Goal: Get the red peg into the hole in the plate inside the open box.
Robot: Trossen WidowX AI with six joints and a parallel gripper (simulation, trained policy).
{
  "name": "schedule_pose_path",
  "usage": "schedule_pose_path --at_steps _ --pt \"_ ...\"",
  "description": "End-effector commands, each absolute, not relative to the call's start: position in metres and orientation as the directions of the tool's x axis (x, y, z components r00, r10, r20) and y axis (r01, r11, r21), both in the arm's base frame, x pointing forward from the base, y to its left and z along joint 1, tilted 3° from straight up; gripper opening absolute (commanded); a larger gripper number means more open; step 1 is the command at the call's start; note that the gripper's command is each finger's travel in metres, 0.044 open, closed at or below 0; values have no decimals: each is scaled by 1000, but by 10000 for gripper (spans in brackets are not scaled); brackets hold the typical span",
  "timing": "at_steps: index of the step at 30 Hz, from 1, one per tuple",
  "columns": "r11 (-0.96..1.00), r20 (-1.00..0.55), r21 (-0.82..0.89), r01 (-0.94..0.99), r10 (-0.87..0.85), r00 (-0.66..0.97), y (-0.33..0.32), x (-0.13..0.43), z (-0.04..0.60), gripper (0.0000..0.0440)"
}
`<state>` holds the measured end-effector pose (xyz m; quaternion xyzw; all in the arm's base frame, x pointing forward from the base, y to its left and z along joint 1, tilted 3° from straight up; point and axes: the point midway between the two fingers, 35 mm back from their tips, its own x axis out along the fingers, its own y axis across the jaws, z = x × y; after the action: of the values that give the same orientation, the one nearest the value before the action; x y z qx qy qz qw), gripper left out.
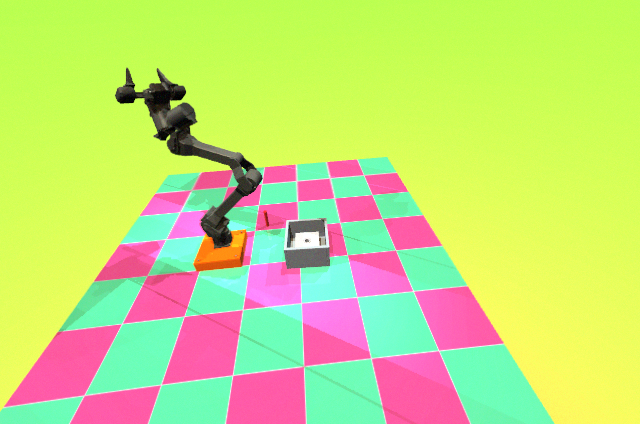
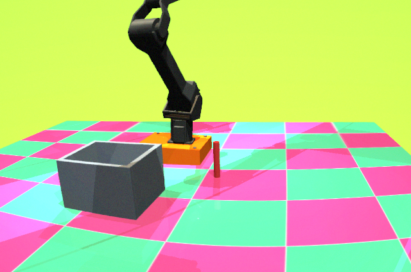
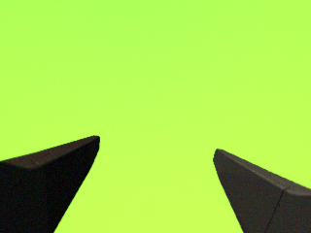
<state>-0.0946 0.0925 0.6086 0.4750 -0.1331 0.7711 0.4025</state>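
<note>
Ref = box [image 1: 307, 257] [image 2: 96, 186]: red peg [image 1: 266, 218] [image 2: 216, 159] upright on the checkered surface [image 1: 336, 388] [image 2: 232, 222], outside it and near, not touching. Gripper [image 1: 142, 68] [image 3: 157, 148] open, nothing between fingers, well above box height. Plate [image 1: 299, 238] inside box; hole looks unfilled, though small in the top view.

As for the red peg [image 1: 266, 218] [image 2: 216, 159]: slim, straight and round, standing upright on 1 end on the checkered surface [image 1: 336, 326] [image 2: 252, 222], outside the open box [image 1: 307, 257] [image 2: 96, 189] and apart from it. As for the box: grey, with 4 walls and a paler rim, resting upright with the top open. At the bottom, a whitish plate [image 1: 299, 237], lying flat, with 1 small dark hole [image 1: 307, 240] near the middle, free of the peg.
</note>
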Motion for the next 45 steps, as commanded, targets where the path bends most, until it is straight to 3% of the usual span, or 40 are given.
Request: schedule_pose_path --at_steps 1,3,21,33,45 --pt "-629 838 177 -757 500 -220 94 -94 607 420" --pt "-606 832 170 -777 512 -216 98 -93 604 440" --pt "-232 523 55 -971 835 -170 223 -97 505 440" --pt "60 206 95 -994 975 78 293 -21 419 440" --pt "368 -112 230 -901 930 351 303 78 340 440"
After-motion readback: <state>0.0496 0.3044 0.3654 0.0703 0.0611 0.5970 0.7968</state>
